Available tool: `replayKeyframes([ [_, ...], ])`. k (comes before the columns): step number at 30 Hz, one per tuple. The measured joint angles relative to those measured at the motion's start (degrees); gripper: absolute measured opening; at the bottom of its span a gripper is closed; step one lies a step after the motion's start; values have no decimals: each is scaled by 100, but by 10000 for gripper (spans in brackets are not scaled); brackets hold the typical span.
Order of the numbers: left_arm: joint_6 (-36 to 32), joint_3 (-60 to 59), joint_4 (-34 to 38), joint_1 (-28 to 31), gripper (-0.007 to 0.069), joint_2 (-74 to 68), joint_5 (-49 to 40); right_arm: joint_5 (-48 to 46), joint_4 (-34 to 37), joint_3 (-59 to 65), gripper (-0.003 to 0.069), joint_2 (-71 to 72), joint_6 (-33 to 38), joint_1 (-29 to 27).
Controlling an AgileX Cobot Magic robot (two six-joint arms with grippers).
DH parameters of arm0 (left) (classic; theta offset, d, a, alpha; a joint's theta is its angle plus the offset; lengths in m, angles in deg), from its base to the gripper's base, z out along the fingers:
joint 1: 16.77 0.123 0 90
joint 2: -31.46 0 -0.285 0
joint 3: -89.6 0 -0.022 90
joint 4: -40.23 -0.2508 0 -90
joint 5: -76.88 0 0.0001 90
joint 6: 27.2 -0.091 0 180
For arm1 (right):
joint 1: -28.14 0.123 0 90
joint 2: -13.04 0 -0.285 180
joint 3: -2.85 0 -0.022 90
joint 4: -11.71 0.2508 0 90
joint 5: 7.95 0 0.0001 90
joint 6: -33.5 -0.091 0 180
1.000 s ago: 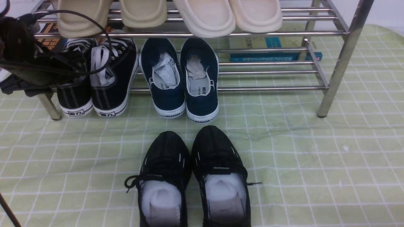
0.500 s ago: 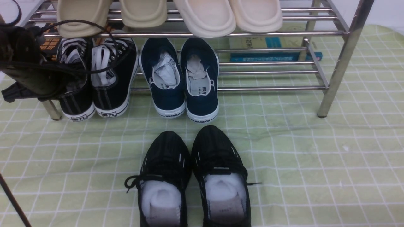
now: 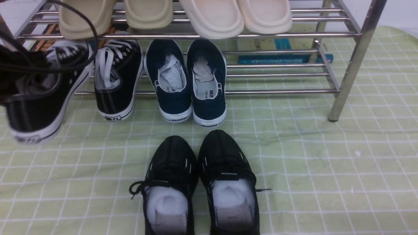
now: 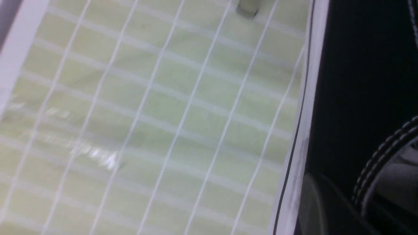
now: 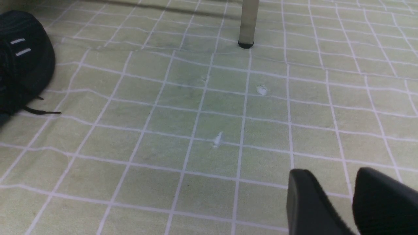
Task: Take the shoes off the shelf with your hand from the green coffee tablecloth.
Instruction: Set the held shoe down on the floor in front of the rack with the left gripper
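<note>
Front view: your left tool (image 3: 34,80) clamps one shoe (image 3: 36,112) at the shelf (image 3: 347,65) front; next, draw it clear onto the cloth (image 3: 326,163).

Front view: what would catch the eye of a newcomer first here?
One black canvas sneaker hangs tilted and blurred at the far left, held by the left gripper. Its mate sits on the shelf, on the lower tier beside the navy slip-ons, and black boat shoes stand on the green cloth in front.
</note>
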Motion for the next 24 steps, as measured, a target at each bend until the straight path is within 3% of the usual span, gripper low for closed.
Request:
replayKeyframes([
  [4, -142, -112, -168, 0, 11, 334, -775, 0, 0, 0, 237, 0, 0, 0],
  [11, -48, -1157, -257, 0, 12, 1060, -440, 0, 0, 0, 237, 0, 0, 0],
  [18, 534, -2899, -256, 0, 12, 1741, 463, 0, 0, 0, 237, 0, 5, 0],
  [24, 596, -4070, -260, 0, 14, 1676, 2311, 0, 0, 0, 237, 0, 5, 0],
])
